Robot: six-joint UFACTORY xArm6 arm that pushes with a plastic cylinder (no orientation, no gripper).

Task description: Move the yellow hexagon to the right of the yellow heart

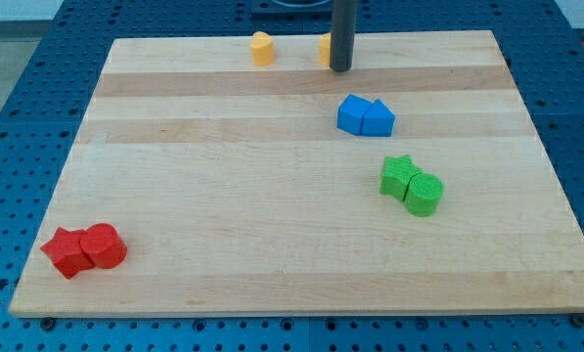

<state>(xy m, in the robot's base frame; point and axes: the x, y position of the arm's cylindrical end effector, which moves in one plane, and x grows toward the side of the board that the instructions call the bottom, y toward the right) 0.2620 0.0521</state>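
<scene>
Camera view — my tip touches yellow hexagon near board's top edge.

Bright even light, soft short shadows, sharp focus, no glare

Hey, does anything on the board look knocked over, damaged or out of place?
Nothing stands out. The wooden board is intact, and the red, green and blue blocks sit in tidy pairs. My tip touches a yellow block, mostly hidden behind the rod, right of the other yellow block.
</scene>
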